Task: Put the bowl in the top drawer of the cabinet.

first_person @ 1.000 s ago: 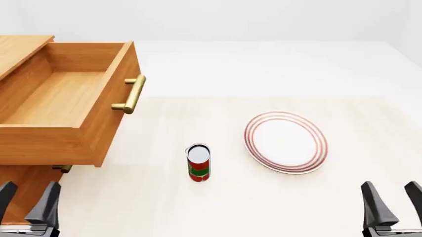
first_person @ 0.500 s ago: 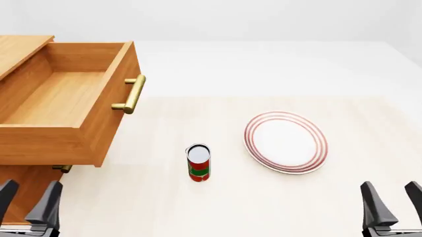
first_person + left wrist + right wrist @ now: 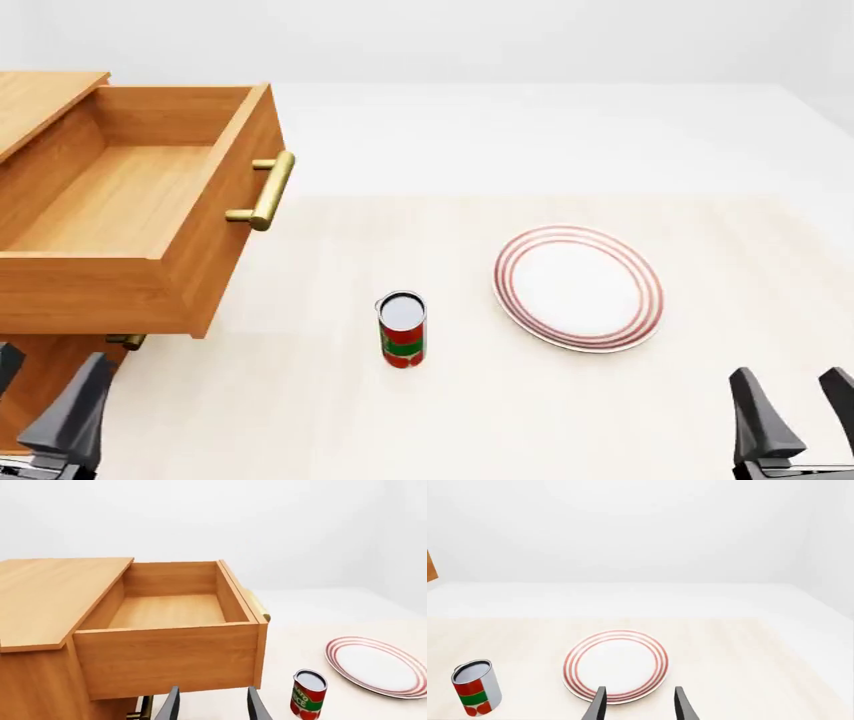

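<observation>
Black fingers of the left claw (image 3: 34, 420) stand apart and hold nothing, low at the near left edge of the desk (image 3: 534, 420). The right claw (image 3: 795, 420) at the near right is likewise parted and holds nothing.

Just ahead of the left claw, and above it, hangs the top drawer (image 3: 120, 215), pulled fully out of the light-brown wooden cabinet (image 3: 40, 100); its inside is bare wood, and its brass bar handle (image 3: 271, 190) faces the middle of the desk. A second brass handle (image 3: 124, 341) peeps out beneath the drawer.

To the right of the left claw and a little farther off, a tin can (image 3: 402, 329) stands upright on the desk, with a red and green label. In the left wrist view the can (image 3: 307, 694) carries white lettering, too small to read surely.

Straight ahead of the right claw lies a flat white plate (image 3: 578, 287) ringed in red, apart from the can.

No bowl shows in any view.
</observation>
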